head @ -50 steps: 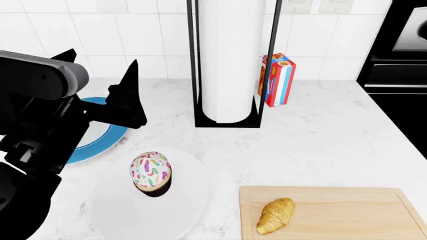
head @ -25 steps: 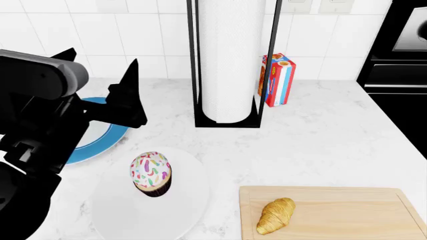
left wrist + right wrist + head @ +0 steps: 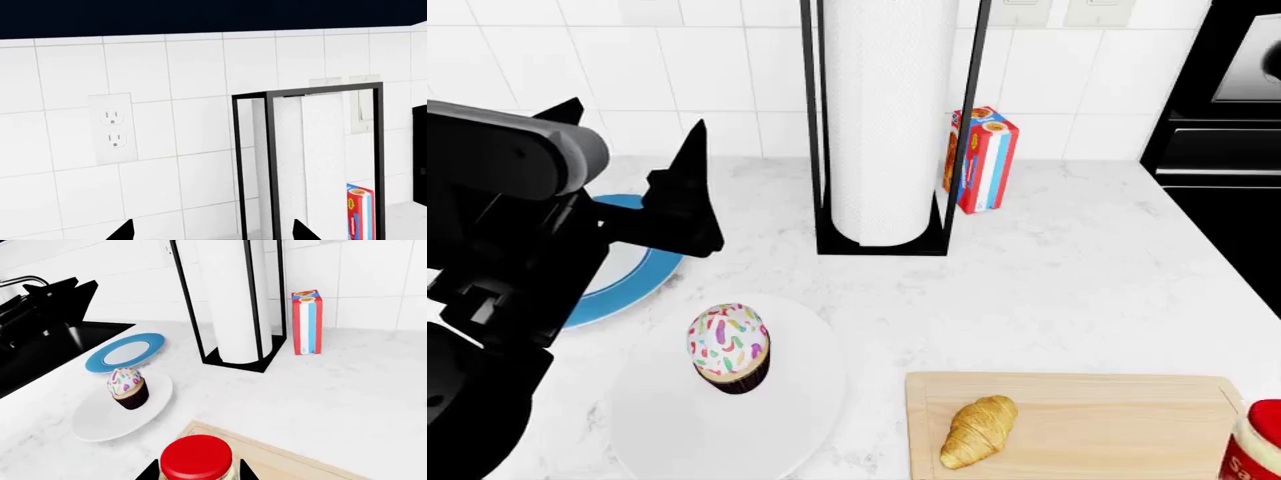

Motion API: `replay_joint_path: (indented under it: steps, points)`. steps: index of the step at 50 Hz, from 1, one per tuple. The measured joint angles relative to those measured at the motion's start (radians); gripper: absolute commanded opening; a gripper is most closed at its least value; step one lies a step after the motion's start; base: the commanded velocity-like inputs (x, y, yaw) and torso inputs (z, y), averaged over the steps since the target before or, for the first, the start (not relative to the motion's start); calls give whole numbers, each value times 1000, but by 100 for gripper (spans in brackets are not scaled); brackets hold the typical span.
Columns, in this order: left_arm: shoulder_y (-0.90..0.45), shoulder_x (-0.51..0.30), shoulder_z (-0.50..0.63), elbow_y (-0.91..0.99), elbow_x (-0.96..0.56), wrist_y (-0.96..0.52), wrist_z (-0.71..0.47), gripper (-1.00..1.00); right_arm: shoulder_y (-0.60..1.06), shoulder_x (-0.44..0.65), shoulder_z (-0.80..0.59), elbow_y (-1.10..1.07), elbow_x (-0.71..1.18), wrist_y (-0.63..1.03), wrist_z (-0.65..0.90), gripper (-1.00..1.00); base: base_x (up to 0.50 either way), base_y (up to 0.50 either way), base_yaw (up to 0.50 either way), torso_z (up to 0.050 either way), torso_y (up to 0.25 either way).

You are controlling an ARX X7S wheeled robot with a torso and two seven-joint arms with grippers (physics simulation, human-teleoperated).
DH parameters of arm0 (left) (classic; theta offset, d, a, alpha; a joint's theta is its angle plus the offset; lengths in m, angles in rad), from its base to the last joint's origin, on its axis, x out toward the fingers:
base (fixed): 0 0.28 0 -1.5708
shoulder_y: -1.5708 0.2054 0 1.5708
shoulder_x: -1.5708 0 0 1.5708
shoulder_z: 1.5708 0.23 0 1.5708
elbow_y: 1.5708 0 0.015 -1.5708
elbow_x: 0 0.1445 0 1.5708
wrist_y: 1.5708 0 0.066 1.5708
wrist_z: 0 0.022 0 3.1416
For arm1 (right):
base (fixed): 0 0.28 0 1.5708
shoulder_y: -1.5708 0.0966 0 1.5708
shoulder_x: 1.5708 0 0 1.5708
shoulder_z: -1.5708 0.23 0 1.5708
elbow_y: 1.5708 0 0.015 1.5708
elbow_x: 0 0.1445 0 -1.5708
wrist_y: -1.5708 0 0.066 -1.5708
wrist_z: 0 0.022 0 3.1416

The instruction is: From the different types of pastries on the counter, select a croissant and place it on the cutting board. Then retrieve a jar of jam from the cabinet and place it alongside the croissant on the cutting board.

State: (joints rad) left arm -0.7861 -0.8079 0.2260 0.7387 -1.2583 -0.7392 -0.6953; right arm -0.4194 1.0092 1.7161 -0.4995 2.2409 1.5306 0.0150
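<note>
Nearest the robot, the rectangular light wooden cutting board (image 3: 1094, 425) with its edge groove lay on the white marble-look table (image 3: 1068, 290), and the small golden-brown crescent croissant (image 3: 978, 430) rested on the board's left part. At the board's right end the small round red-lidded jar of jam (image 3: 1257, 443) showed at the head view's lower right corner; whether it touched the board could not be told. In the right wrist view the same jar (image 3: 197, 458) sat between the two dark fingertips of the right gripper (image 3: 194, 471), whose jaws were closed on it, above the near edge of the board (image 3: 280, 457). Left of the board stood the round white plate (image 3: 727, 395) carrying the white-frosted cupcake with coloured sprinkles in a dark wrapper (image 3: 730, 348), upright and well apart from the croissant. Beyond it, the blue-rimmed round plate (image 3: 627, 265) lay partly hidden behind the black left arm (image 3: 507, 250), which was raised over the table's left side. The left gripper (image 3: 634, 160) held nothing, its two pointed fingers spread with the jaws open; in the left wrist view only the fingertips (image 3: 123, 231) showed, aimed at the white tiled wall (image 3: 167, 125) and its white twin power outlet (image 3: 113, 129). Farther back stood the tall white paper-towel roll in a black wire-frame holder (image 3: 888, 120), and just behind its right side the red-and-blue striped carton (image 3: 981, 160) stood upright near the wall. A black oven front (image 3: 1221, 110) closed the table's far right.
</note>
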Motion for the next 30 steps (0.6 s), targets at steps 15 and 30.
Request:
replay_joint_path:
  steps: [15,30]
  points:
    - [6,1,3,-2,7,6,3,100,28,-28,-99,-61,-56,-70,-20,-100,0,0,0,0,0]
    - [5,3,8,-6,11,9,4,100,47,7,-201,-97,-72,-196,12,-100,0,0,0,0,1]
